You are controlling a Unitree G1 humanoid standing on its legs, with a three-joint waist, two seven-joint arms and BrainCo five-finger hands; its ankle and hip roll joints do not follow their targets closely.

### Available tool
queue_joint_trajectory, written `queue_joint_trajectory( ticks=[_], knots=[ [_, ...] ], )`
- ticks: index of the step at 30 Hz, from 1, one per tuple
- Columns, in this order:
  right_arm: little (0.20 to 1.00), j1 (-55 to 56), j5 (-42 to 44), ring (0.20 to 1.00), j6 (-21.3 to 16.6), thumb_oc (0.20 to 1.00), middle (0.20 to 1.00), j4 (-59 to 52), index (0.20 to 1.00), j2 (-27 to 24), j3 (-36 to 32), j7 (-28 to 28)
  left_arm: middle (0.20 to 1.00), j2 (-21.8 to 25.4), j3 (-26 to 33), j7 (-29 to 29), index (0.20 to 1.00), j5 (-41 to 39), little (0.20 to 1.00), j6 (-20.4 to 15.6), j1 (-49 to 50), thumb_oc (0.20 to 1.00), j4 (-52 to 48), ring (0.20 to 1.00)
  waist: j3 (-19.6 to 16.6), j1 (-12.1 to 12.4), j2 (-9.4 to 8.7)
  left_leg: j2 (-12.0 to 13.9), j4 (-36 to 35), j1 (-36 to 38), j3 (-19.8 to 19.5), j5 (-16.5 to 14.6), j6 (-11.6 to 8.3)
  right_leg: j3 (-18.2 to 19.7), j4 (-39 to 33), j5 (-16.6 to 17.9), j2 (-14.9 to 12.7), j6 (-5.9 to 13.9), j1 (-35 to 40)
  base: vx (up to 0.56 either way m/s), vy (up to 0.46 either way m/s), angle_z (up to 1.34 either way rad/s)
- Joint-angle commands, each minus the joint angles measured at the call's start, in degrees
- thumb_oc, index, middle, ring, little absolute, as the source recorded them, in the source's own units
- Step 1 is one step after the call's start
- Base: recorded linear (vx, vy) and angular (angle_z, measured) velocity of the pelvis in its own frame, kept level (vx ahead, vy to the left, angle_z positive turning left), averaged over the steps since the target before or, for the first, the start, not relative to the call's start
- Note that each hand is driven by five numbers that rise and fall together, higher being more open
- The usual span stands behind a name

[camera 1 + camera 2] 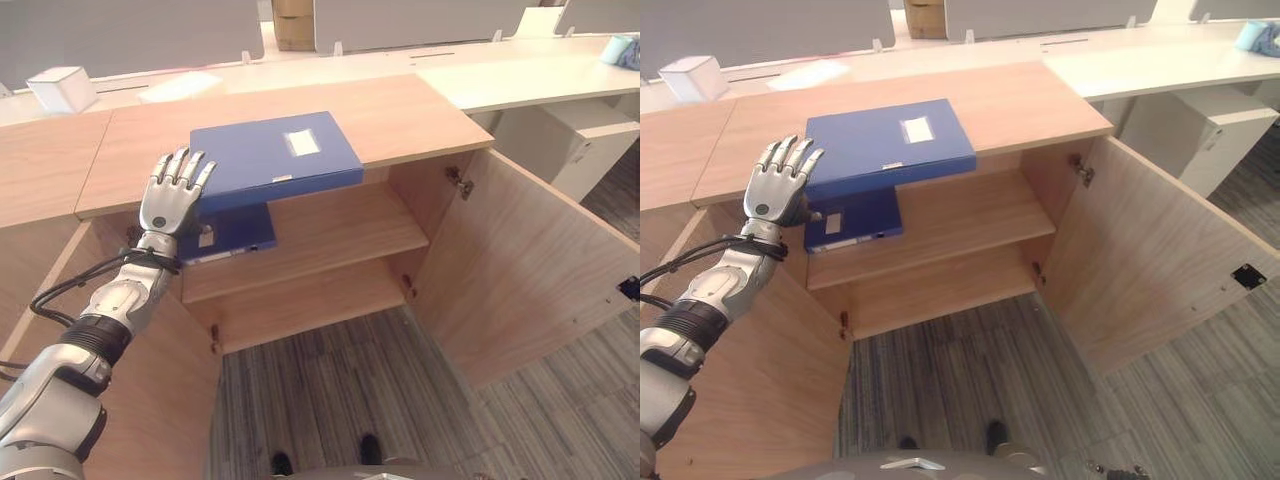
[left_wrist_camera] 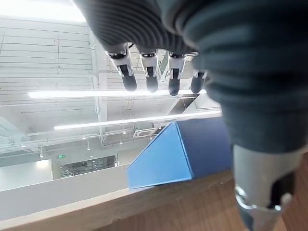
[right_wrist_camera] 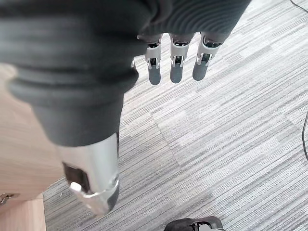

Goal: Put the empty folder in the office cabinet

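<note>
The left hand [image 1: 172, 190] is seen with fingers spread, holding nothing. Just beside it at three o'clock, the flat blue box folder [image 1: 272, 155] lies on the wooden cabinet top [image 1: 400, 115] (overhanging the front edge), long axis crosswise. The right hand [image 3: 175, 60] hangs relaxed over floor.

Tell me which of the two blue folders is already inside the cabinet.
The lower blue folder, on the upper shelf under the cabinet top. The larger blue folder lies on that top, overhanging its front edge.
</note>
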Motion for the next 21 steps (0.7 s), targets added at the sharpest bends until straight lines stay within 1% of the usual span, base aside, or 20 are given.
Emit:
queue_joint_trajectory(
  ticks=[1,10,21],
  knots=[
    [1.0,-1.9,1.3,1.0,-1.4,1.0,1.0,1.5,1.0,-0.3,0.6,-1.6,1.0,2.7,5.2,2.4,1.0,-2.5,1.0,1.0,-7.3,1.0,3.8,1.0,-0.6,-1.3,-2.64,1.9,-0.2,1.6,1.6,-6.8,-2.88,-0.4,0.1,-5.8,-1.7,4.65,2.4,-0.01,-0.015,-0.06],
    [1.0,-1.9,1.6,1.0,-1.6,1.0,1.0,0.7,1.0,-0.1,0.9,-1.7,1.0,1.6,4.9,2.4,1.0,-2.6,1.0,0.9,-7.5,1.0,3.6,1.0,0.1,-1.5,-3.14,2.3,-0.2,0.7,1.7,-6.4,-3.07,-0.2,0.1,-5.6,-1.4,4.61,1.7,0.0,-0.005,-0.02],
    [1.0,-1.7,1.2,1.0,-1.3,1.0,1.0,0.9,1.0,-0.2,0.6,-1.8,1.0,-0.5,5.7,2.4,1.0,-3.6,1.0,-0.1,-6.7,1.0,1.1,1.0,0.2,-2.0,-2.61,2.4,-0.2,0.7,1.9,-6.2,-3.23,-0.1,0.1,-5.7,-1.4,4.44,1.7,0.0,0.0,0.0]
  ],
)
